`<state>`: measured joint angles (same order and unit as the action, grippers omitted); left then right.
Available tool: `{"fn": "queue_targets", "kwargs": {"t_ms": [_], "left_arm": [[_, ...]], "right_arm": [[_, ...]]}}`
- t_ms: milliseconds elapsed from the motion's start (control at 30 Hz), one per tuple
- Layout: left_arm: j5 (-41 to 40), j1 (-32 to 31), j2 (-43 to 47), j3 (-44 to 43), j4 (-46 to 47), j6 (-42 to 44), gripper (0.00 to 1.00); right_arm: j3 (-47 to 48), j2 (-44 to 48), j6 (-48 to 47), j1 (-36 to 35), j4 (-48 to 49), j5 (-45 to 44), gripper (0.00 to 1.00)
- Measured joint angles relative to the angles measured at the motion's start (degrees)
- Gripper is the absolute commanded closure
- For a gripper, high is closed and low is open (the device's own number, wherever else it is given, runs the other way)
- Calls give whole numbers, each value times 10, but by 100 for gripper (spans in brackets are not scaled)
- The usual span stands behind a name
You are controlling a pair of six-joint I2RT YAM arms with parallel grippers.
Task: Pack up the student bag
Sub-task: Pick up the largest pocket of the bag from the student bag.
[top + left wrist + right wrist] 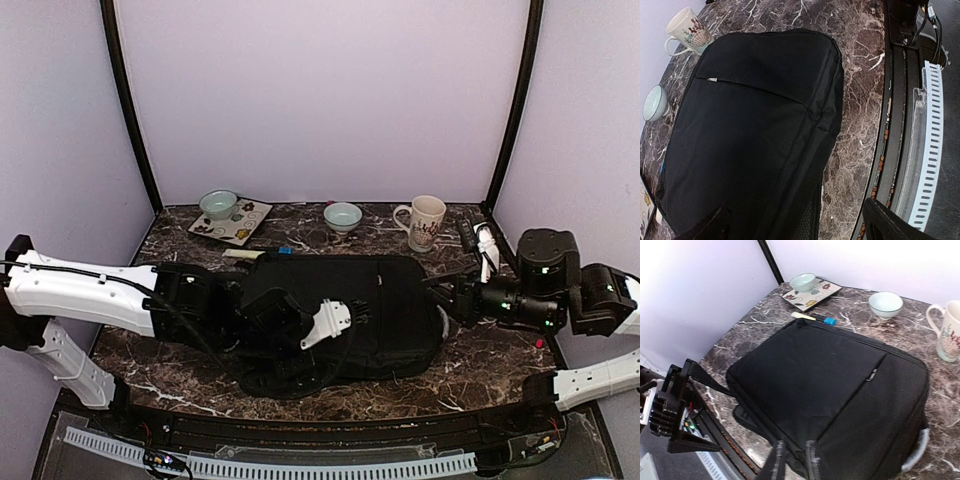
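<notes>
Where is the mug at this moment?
In the top view the mug stands at the back right of the table, just right of the lone pale bowl and behind the right end of the student bag.

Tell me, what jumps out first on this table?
The big black student bag lies flat across the middle of the marble table, the left arm reaching over one end and the right arm at the other. Along the back stand a flowered mug at right, a pale bowl in the middle and another bowl on a patterned plate at left.
</notes>
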<state>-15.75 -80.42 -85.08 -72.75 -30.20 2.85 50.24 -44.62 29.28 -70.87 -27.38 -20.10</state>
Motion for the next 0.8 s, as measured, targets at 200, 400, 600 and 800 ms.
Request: {"fn": "queue_targets", "kwargs": {"t_ms": [200,400,600,800], "left_arm": [[-12,-5,-84,0,33,58,3],[-35,-5,-157,-3,69,109,1],[-45,-5,-177,-5,78,138,3],[-45,-5,-159,-9,89,123,2]], "right_arm": [[-36,75,99,0,-87,-61,36],[-42,107,154,0,-137,-64,30],[-83,60,177,0,-161,32,32],[-101,-44,195,-28,-156,85,32]]}}
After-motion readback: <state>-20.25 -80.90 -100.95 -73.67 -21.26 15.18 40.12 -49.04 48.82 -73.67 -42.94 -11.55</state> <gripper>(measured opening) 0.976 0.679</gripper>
